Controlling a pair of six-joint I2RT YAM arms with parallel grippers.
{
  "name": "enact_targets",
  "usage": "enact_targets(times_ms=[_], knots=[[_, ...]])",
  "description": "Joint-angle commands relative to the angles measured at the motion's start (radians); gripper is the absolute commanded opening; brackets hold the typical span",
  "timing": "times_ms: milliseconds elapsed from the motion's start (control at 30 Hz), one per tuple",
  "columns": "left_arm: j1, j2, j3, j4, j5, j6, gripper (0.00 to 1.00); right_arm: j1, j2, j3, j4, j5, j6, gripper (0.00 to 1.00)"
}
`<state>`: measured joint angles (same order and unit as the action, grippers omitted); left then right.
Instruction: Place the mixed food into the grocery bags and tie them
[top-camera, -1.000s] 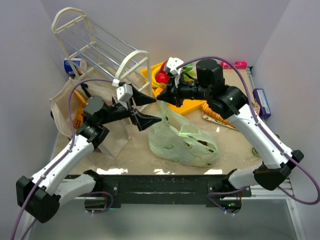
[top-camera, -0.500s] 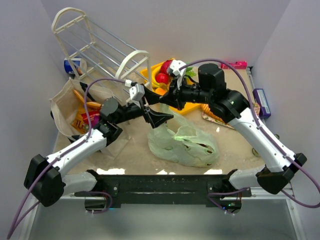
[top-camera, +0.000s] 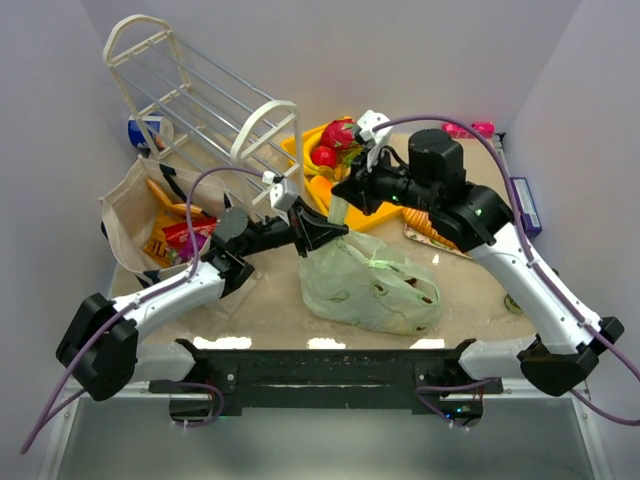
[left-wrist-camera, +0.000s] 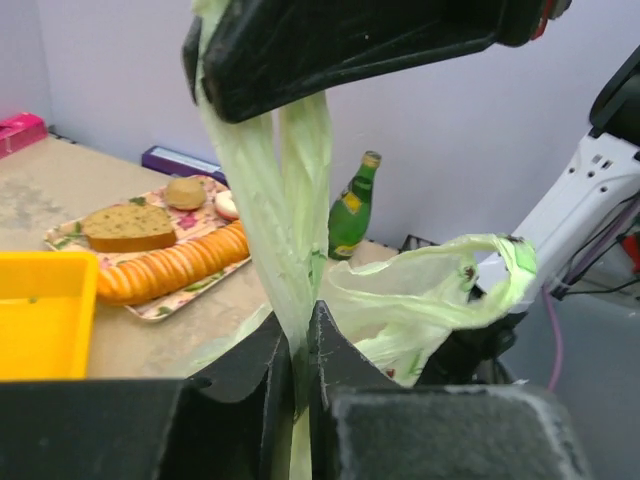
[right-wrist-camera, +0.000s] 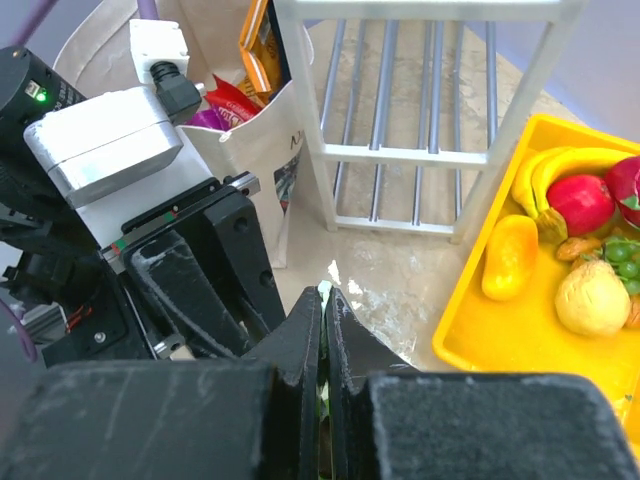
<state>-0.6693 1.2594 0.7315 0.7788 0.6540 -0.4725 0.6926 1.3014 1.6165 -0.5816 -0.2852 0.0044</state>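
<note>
The pale-green grocery bag (top-camera: 372, 288) lies mid-table with dark shapes showing through its plastic. One of its handles (left-wrist-camera: 285, 190) is pulled into a taut strip. My right gripper (top-camera: 345, 196) is shut on the strip's upper end, a green sliver showing between its fingertips (right-wrist-camera: 324, 293). My left gripper (top-camera: 320, 232) is shut on the same strip lower down (left-wrist-camera: 300, 328). The other handle loop (left-wrist-camera: 492, 272) hangs free. The beige tote (top-camera: 128, 205) stands at the left holding orange and red snack packets (right-wrist-camera: 250, 60). Toy fruits (right-wrist-camera: 575, 205) lie in the yellow tray (top-camera: 375, 213).
A white wire rack (top-camera: 205, 105) stands upright at the back left, next to the tote. A flowered tray (left-wrist-camera: 150, 300) with bread and crackers and a green bottle (left-wrist-camera: 350, 212) are at the right. A purple box (top-camera: 524, 205) lies by the right wall.
My left gripper swung right from beside the tote to the green bag's stretched handle and shut on it. My right gripper drew the handle slightly to the right.
</note>
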Motion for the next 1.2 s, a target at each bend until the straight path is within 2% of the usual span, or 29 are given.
enact_targets(times_ms=[0,33,67,133,167,267,367,533,733,867,1000,1033,1100,1133,1167], knots=[[-0.004,0.014,-0.026,0.166,0.019,-0.092,0.00,-0.007,-0.030,0.042,-0.032,0.043,0.013,0.02],[-0.003,0.011,-0.021,0.169,0.013,-0.101,0.00,-0.007,-0.030,0.061,-0.052,0.043,0.012,0.08],[0.000,0.009,-0.011,0.131,0.009,-0.104,0.00,-0.007,-0.033,0.072,-0.098,0.046,0.011,0.37],[0.008,0.005,0.038,0.045,-0.007,-0.101,0.00,-0.005,-0.060,0.086,-0.139,0.067,0.014,0.65],[0.025,-0.003,0.057,-0.055,-0.010,-0.095,0.00,-0.005,-0.074,0.085,-0.170,0.076,0.020,0.83],[0.066,-0.034,0.095,-0.201,-0.025,-0.080,0.00,-0.004,-0.157,0.034,-0.204,0.078,0.025,0.94],[0.114,-0.049,0.117,-0.314,-0.028,-0.077,0.00,-0.004,-0.209,-0.027,-0.257,0.006,0.006,0.96],[0.155,-0.055,0.123,-0.371,0.004,-0.094,0.00,0.002,-0.232,-0.133,-0.276,-0.095,0.002,0.97],[0.165,-0.066,0.134,-0.401,0.004,-0.086,0.00,0.007,-0.232,-0.220,-0.239,0.024,-0.035,0.97],[0.165,-0.068,0.137,-0.414,0.007,-0.087,0.00,0.007,-0.223,-0.250,-0.158,0.098,-0.012,0.96],[0.166,-0.074,0.135,-0.423,-0.019,-0.086,0.00,0.013,-0.225,-0.299,-0.083,0.054,0.051,0.93],[0.166,-0.075,0.135,-0.421,-0.019,-0.086,0.00,0.016,-0.225,-0.312,-0.066,0.047,0.057,0.92],[0.169,-0.075,0.141,-0.423,-0.021,-0.086,0.00,0.019,-0.226,-0.348,-0.018,0.044,0.086,0.81],[0.174,-0.077,0.144,-0.430,-0.021,-0.084,0.00,0.021,-0.226,-0.355,-0.003,0.060,0.100,0.74],[0.175,-0.078,0.152,-0.437,-0.019,-0.080,0.00,0.021,-0.223,-0.360,0.021,0.073,0.112,0.62]])
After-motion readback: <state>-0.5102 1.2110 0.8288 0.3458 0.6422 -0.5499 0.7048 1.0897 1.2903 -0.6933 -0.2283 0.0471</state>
